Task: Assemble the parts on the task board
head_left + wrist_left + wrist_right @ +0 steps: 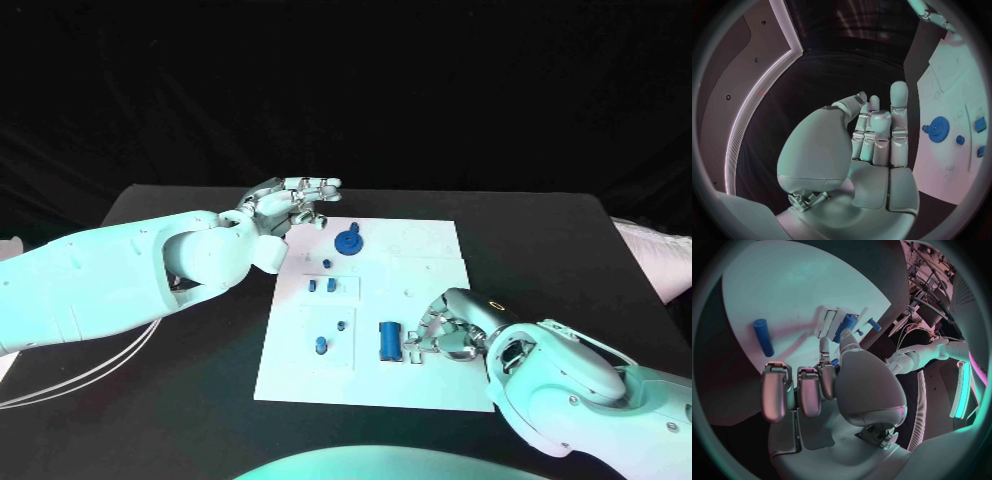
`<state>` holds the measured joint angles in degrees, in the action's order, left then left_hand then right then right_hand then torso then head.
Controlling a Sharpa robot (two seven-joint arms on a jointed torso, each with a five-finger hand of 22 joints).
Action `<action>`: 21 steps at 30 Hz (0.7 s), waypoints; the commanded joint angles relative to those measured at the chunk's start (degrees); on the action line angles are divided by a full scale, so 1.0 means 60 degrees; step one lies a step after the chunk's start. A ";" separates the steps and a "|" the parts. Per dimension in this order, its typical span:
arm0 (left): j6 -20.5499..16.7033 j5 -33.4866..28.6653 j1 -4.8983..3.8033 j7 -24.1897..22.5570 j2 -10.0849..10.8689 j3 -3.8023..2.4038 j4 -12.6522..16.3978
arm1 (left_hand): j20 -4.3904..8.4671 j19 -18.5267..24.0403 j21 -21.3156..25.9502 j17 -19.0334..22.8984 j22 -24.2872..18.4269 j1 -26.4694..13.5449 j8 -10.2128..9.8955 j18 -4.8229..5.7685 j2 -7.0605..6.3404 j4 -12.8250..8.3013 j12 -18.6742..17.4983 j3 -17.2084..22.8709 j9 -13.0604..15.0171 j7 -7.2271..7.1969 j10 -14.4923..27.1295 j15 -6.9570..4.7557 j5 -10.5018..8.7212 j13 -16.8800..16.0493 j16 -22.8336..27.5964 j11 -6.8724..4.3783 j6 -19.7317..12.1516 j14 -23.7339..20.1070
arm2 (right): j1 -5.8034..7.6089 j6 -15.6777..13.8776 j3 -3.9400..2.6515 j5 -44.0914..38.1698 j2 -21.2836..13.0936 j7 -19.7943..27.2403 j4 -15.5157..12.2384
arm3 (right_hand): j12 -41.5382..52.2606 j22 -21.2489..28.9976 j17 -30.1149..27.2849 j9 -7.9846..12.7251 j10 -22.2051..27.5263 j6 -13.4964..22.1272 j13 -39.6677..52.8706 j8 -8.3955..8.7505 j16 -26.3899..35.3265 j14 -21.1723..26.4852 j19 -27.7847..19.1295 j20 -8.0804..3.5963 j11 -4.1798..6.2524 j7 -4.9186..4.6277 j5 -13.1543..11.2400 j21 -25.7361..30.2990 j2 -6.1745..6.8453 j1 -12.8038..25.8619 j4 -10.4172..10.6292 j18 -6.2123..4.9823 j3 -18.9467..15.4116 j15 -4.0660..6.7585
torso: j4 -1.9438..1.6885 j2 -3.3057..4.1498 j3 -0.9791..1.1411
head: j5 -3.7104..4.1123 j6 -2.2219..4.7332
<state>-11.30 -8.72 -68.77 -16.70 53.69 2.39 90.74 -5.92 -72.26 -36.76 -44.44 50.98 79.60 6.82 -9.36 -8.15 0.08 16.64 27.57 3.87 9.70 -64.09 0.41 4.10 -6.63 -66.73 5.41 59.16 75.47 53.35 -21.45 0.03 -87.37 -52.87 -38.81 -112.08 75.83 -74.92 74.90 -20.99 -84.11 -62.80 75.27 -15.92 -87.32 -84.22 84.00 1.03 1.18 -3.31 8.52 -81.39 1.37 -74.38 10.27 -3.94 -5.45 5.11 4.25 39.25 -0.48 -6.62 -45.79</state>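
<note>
Head view: white task board (418,300) on black table (577,260).

The left arm (108,275) comes in low from the left, its hand (289,205) raised with the fingers (898,107) stretched straight and close together, nothing in them. The right arm (591,385) reaches in from the lower right, its hand (444,332) palm down, fingers (776,390) curled side by side, holding nothing.

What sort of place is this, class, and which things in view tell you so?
Probably a robotics lab test bench: a black table against a dark backdrop, a white rectangular task board with small blue plastic parts, including a blue toothed gear, and two silver many-fingered hands.
</note>
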 commanded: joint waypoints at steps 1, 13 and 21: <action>0.0172 0.0028 -0.0005 -0.0044 0.0000 -0.0005 0.0014 | -0.0023 0.0055 0.0040 0.0010 -0.0015 0.0017 -0.0037 -0.0135 0.0068 -0.0014 0.0048 -0.0030 -0.0002 0.0011 0.0057 -0.0005 0.0001 -0.0016 0.0033 -0.0025 -0.0040 -0.0084 | 0.0038 -0.0443 -0.0025 0.0517 -0.0391 0.0423 -0.0203 | -0.0162 -0.0251 0.1831 0.0074 -0.0013 0.0238 0.0713 0.0209 -0.0026 -0.0824 0.0174 0.0022 -0.0074 -0.0087 0.0300 -0.0044 -0.0083 0.0070 0.0033 0.0163 -0.0055 -0.0071 | 0.0021 -0.0022 -0.0025 | 0.0057 0.0009; 0.0157 0.0028 -0.0005 -0.0046 0.0018 -0.0002 0.0044 | -0.0024 0.0054 0.0053 0.0022 -0.0026 0.0021 -0.0033 -0.0135 0.0079 -0.0025 0.0073 -0.0039 -0.0001 0.0011 0.0069 -0.0004 0.0004 -0.0018 0.0030 -0.0025 -0.0041 -0.0088 | 0.0087 -0.0225 -0.0043 -0.0192 -0.1615 0.0337 -0.0286 | -0.0281 -0.0294 0.1849 0.0312 0.0034 0.0264 0.0683 0.0697 -0.0034 -0.0826 0.0174 0.0113 -0.0147 -0.0176 0.0618 -0.0065 -0.0439 -0.0686 -0.0322 0.0165 0.0459 -0.0148 | 0.0088 -0.0004 -0.0015 | 0.0139 0.0074; 0.0176 0.0029 -0.0004 -0.0037 -0.0002 -0.0001 0.0032 | -0.0023 0.0054 0.0062 0.0041 -0.0033 0.0035 -0.0030 -0.0137 0.0088 -0.0037 0.0085 -0.0036 0.0000 0.0009 0.0071 -0.0006 0.0006 -0.0020 0.0036 -0.0028 -0.0038 -0.0095 | 0.0000 0.0263 -0.0037 -0.0376 -0.1611 0.0212 -0.0125 | -0.0304 -0.0288 0.1845 0.0403 0.0026 0.0140 0.0683 0.0829 -0.0030 -0.0824 0.0166 0.0128 -0.0157 -0.0183 0.0236 -0.0058 -0.0428 -0.0595 -0.0255 0.0163 0.0579 -0.0160 | 0.0065 0.0009 -0.0001 | 0.0152 0.0079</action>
<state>-11.30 -8.72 -68.77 -16.67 53.77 2.41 90.83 -5.92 -72.26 -36.76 -44.24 50.83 79.60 6.82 -9.36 -8.15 0.08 16.87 27.57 3.87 9.70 -64.09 0.21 4.10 -6.69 -66.73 5.41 59.16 75.26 53.50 -22.36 -0.21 -87.64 -62.68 -37.20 -112.99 74.39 -74.90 74.94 -18.60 -83.66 -61.54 84.14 -11.24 -87.32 -84.02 84.00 1.47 0.32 -4.37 10.15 -81.39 -0.99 -77.92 8.61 -3.95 -2.18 4.48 4.72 39.27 -0.51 -5.73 -45.26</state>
